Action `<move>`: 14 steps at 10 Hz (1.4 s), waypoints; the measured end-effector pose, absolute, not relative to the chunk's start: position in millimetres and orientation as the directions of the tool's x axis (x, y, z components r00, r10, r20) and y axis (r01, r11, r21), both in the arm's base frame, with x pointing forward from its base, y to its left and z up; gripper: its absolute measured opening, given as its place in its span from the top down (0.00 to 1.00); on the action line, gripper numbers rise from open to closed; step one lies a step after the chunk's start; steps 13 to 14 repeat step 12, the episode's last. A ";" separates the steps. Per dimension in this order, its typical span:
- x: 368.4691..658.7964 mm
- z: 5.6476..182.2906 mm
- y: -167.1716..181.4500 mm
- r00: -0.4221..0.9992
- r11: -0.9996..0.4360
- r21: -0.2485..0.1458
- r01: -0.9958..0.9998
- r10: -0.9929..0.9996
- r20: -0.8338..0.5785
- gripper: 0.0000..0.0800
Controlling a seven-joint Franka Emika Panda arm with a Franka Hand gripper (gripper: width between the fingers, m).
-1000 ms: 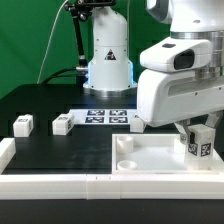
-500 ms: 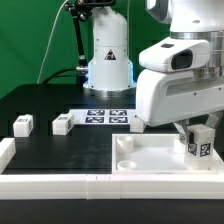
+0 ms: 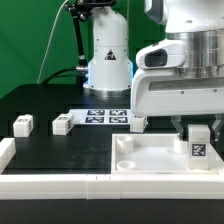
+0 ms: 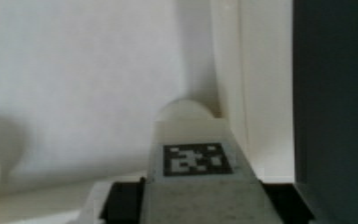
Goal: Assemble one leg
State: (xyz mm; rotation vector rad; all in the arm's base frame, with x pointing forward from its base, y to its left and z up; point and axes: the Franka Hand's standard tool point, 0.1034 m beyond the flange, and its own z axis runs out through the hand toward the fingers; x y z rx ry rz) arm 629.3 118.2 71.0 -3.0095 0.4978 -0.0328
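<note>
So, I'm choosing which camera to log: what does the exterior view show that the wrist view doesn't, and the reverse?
Only the exterior view shows the three loose white tagged block legs on the black table, the flat white marker board and the arm's base. Only the wrist view shows the tagged face of the held white block leg up close, against the tray's raised rim. Both show that leg in the gripper over the large white square tray.

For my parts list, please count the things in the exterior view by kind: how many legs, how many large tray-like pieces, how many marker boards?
Legs: 4, one in the gripper over the tray, and three on the table.
Large white tray-like piece: 1.
Marker board: 1.
Total: 6.
</note>
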 end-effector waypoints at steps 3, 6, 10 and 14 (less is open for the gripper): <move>630.0 70.3 107.4 0.831 -0.829 -0.071 -0.554 -0.556 0.003 0.63; 629.7 70.0 100.7 0.779 -0.778 -0.052 -0.626 -0.627 0.009 0.63; 629.5 69.4 101.2 0.783 -0.782 -0.051 -0.621 -0.622 0.008 0.22; 629.4 69.3 101.2 0.783 -0.782 -0.051 -0.621 -0.622 0.008 0.20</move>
